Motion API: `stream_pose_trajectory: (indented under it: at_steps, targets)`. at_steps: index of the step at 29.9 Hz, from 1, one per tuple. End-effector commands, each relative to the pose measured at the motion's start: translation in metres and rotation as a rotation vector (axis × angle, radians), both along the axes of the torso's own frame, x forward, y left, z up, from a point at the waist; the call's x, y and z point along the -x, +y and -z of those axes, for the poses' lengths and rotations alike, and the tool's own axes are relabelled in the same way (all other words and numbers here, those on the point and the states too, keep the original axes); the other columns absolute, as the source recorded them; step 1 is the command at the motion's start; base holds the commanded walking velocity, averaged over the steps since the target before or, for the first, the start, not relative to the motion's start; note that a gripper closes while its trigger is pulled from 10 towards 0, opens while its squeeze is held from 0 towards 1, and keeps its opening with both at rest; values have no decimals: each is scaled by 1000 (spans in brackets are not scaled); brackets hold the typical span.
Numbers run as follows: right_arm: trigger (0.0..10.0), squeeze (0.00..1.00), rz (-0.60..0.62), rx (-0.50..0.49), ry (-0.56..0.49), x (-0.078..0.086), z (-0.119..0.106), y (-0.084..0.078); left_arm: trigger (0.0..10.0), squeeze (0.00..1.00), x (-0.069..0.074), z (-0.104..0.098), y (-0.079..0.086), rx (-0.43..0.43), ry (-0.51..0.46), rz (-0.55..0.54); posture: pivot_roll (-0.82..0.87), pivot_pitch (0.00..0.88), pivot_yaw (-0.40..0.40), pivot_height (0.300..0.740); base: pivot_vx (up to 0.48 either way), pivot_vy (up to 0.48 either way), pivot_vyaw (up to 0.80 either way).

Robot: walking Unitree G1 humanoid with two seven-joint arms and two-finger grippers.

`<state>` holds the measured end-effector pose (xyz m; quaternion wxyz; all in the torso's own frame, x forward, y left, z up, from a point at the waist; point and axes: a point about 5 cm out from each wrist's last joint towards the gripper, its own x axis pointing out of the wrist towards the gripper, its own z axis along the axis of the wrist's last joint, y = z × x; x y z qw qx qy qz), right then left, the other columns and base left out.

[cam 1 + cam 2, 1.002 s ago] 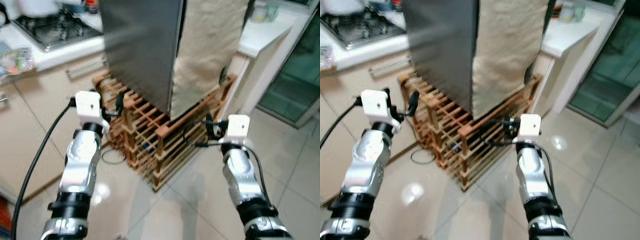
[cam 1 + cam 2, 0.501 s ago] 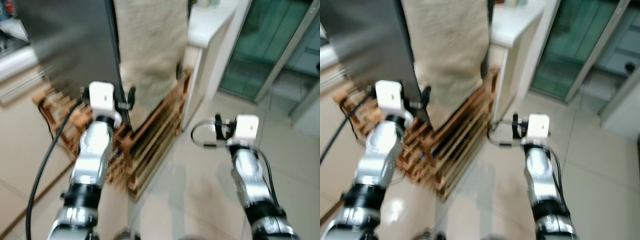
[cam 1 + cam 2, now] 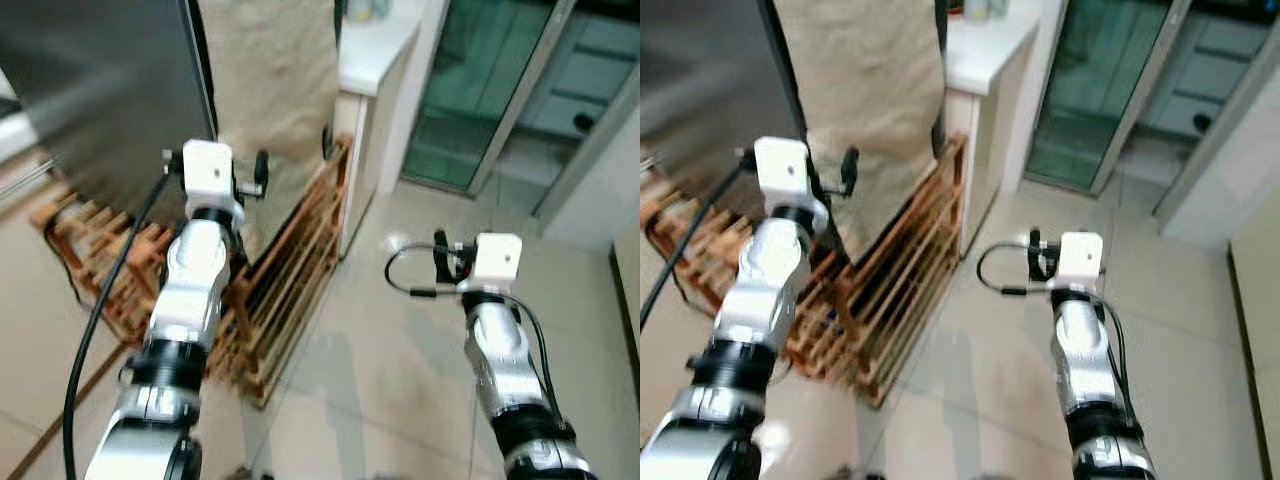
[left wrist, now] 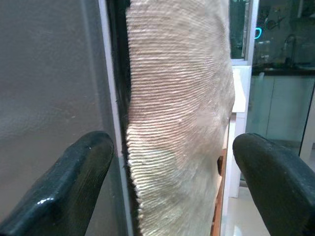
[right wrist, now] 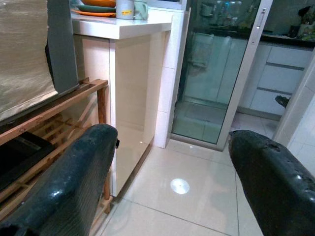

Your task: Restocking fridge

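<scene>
The grey steel fridge (image 3: pixel 100 90) stands on a slatted wooden rack (image 3: pixel 290 270), and a beige ribbed cloth (image 3: pixel 270 90) hangs down its side. My left gripper (image 4: pixel 172 167) is raised close to the fridge's edge, where steel meets cloth; it is open with nothing between its fingers. My right gripper (image 5: pixel 172 162) is held out over the tiled floor to the right of the rack, also open and empty, and appears in the left eye view (image 3: pixel 445 262) too.
A white counter (image 3: pixel 375 45) with cups and a plate stands right of the fridge. A green-tinted glass sliding door (image 3: pixel 480 90) is beyond it. Glossy floor tiles (image 3: pixel 380 340) lie ahead. A black cable (image 3: pixel 100 310) runs along my left arm.
The camera has swung to the right: the stove and cabinets have left the picture and the glass door has come further in. Both arms have shifted but stay raised.
</scene>
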<state>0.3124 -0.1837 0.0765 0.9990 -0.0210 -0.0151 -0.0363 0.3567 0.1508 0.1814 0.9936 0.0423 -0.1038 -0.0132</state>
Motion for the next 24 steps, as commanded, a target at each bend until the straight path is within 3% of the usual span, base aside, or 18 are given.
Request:
stream_pose_trajectory:
  at_steps: [1,10,13,24]
  targets:
    - [10000,0,-2,4,-21,-1,-4,0,10000,0,-4,-4,6,33,10,-32,-122,0,-6,740,0,0,0]
    - [10000,0,-4,8,-17,1,-3,-1,10000,0,-12,-11,0,67,1,-15,-129,0,-6,740,0,0,0]
    - [10000,0,-7,10,-14,2,-2,0,10000,0,-18,-15,-12,88,3,28,-129,0,-6,740,0,0,0]
    - [10000,0,-1,14,-8,4,0,-2,10000,0,-25,-14,-28,102,24,84,-142,0,0,740,0,0,0]
